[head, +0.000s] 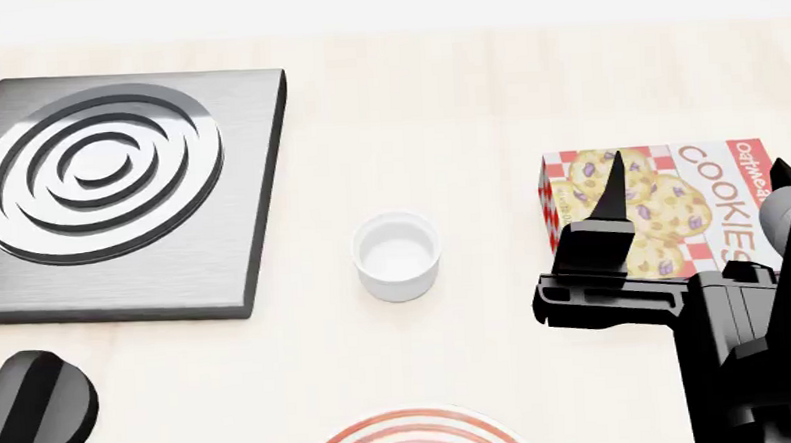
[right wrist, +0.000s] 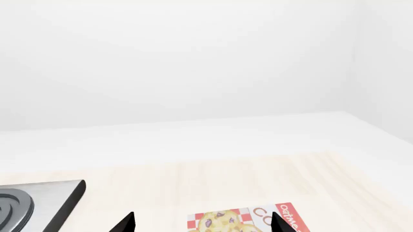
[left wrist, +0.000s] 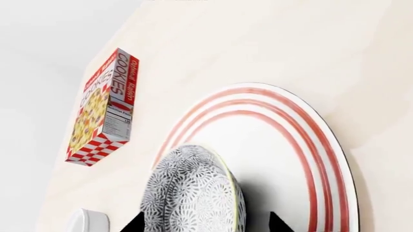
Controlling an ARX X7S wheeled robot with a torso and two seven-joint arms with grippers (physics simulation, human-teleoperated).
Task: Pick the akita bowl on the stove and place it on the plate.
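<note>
The akita bowl [left wrist: 193, 193], white with a dense grey floral pattern, rests on the plate [left wrist: 290, 145], a large white plate with red rings. My left gripper [left wrist: 206, 223] is open and its two dark fingertips stand wide on either side of the bowl; there is a gap on one side. In the head view only the plate's far rim [head: 411, 426] shows at the bottom edge. The stove [head: 114, 194] lies at the left with nothing on its rings. My right gripper [head: 698, 183] hovers open over the cookie box, holding nothing.
A small plain white cup [head: 396, 254] stands mid-table, between the stove and the cookie box [head: 662, 210]. The round black knob [head: 33, 412] sits in front of the stove. In the left wrist view the cookie box [left wrist: 103, 108] lies beyond the plate.
</note>
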